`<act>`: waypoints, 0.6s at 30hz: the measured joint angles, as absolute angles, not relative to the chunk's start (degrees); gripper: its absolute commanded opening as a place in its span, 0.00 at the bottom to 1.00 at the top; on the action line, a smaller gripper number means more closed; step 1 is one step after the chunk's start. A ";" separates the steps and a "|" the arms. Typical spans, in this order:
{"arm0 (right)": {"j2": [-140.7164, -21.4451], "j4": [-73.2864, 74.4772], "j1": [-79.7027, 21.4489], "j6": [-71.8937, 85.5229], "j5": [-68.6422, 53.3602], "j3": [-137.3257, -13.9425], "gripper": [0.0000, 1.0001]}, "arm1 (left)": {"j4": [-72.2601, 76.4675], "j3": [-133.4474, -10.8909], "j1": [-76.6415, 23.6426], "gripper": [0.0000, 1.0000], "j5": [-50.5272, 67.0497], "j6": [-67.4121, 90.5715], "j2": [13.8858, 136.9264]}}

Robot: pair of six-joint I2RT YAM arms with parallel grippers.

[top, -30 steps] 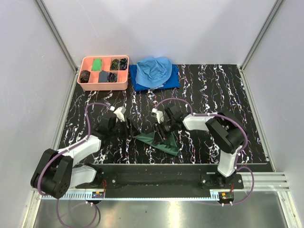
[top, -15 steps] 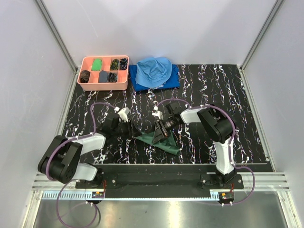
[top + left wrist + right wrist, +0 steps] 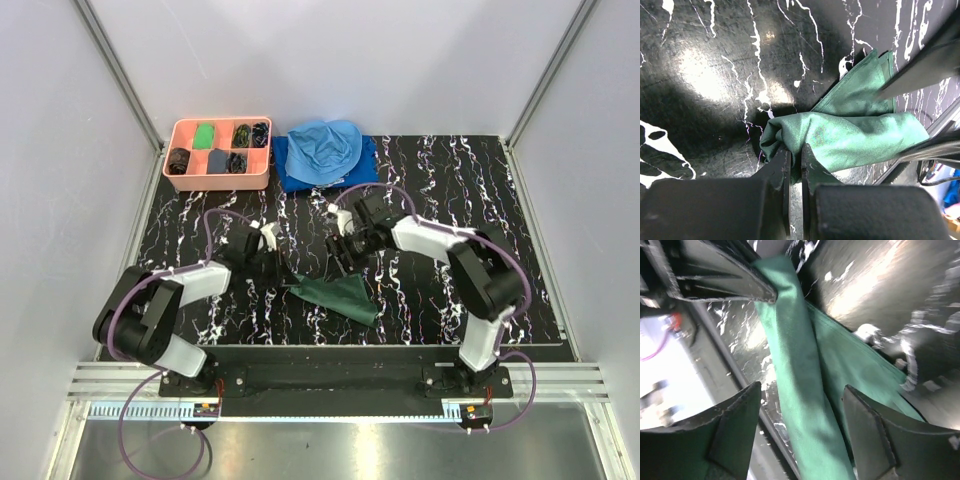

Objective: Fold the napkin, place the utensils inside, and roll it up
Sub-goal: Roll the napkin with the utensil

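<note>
1. Pink compartment tray [image 3: 218, 186], my marker for everything here, holds one green piece [image 3: 205, 134] and several dark ones [image 3: 180, 160].
2. Light blue cloth [image 3: 325, 148], heaped just right of the tray.
3. Royal-blue cloth [image 3: 300, 178], spread under that heap, just beside the tray's right wall.
4. Black white-veined table [image 3: 450, 190], under the tray, stretching right of it and nearer to me.

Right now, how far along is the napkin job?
Done: the napkin lies folded into a triangle, partly rolled. In hand: the left gripper pinches its rolled end, and the right gripper hangs open above it. Left: finishing the roll; no utensils are visible, so whether they are inside I cannot tell.
</note>
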State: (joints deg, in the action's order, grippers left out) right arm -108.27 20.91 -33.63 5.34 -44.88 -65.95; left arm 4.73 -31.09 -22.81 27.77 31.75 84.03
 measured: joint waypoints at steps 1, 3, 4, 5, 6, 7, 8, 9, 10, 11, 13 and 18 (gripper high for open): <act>-105.91 21.61 -33.89 4.80 -41.32 -65.91 0.75 | 3.03 -32.16 -22.81 0.00 27.90 31.70 84.62; -101.16 22.13 -34.70 3.79 -34.65 -65.54 0.76 | 0.56 -33.89 -22.81 0.00 27.92 31.68 85.58; -98.59 22.15 -35.83 3.27 -30.85 -65.10 0.76 | -1.30 -35.11 -22.81 0.00 27.97 31.55 86.21; -96.16 22.09 -37.43 2.55 -27.00 -64.47 0.76 | -2.31 -35.88 -22.81 0.00 27.97 31.48 86.63; -94.08 21.69 -39.48 1.78 -23.29 -63.77 0.76 | -3.66 -36.82 -22.81 0.00 28.01 31.38 87.18; -92.44 21.23 -41.60 1.08 -19.99 -62.96 0.77 | -5.04 -37.76 -22.81 0.00 28.08 31.27 87.70; -90.72 20.67 -44.77 0.34 -15.97 -61.91 0.77 | -6.20 -38.61 -22.81 0.00 28.14 31.09 88.20; -89.45 20.03 -47.92 -0.30 -12.16 -60.80 0.77 | -7.53 -39.75 -22.81 0.00 28.29 30.85 89.03; -88.42 19.27 -51.59 -1.04 -8.12 -59.40 0.77 | -8.40 -40.58 -22.76 0.00 28.49 30.65 89.76; -88.12 19.05 -54.35 -1.54 -5.30 -58.48 0.76 | -9.17 -41.28 -22.72 0.00 28.75 30.41 90.32; -88.20 18.39 -58.41 -2.37 0.12 -56.64 0.77 | -10.20 -42.09 -22.48 0.00 29.43 30.20 91.26; -91.15 17.82 -63.53 -3.99 9.45 -55.27 0.75 | -11.70 -43.24 -22.20 0.00 31.00 29.80 92.42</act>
